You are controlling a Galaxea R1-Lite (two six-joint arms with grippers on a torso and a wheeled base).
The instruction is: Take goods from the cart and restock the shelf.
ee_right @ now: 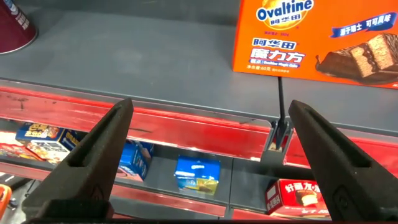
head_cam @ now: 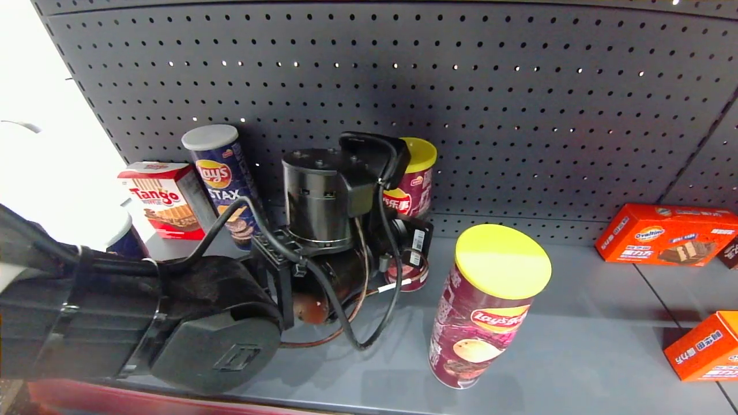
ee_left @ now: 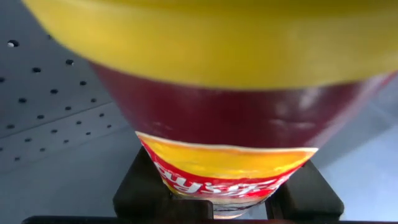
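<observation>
A maroon chips can (head_cam: 413, 183) with a yellow lid stands at the back of the grey shelf (head_cam: 582, 323), close to the pegboard wall. My left gripper (ee_left: 227, 200) is shut on it, with a black finger (ee_left: 138, 186) on each side of the can (ee_left: 236, 118). In the head view the left wrist hides most of the can's lower half. In the right wrist view, my right gripper (ee_right: 211, 165) is open and holds nothing. It sits in front of the red shelf rail (ee_right: 186, 118), below an orange box (ee_right: 317, 34).
A second maroon can (head_cam: 489, 305) stands near the shelf's front edge. A blue chips can (head_cam: 222, 176) and a red-and-white wafer box (head_cam: 163, 199) stand at the back left. Orange boxes (head_cam: 669, 233) (head_cam: 706, 346) lie on the right. Lower shelves hold small boxes (ee_right: 196, 174).
</observation>
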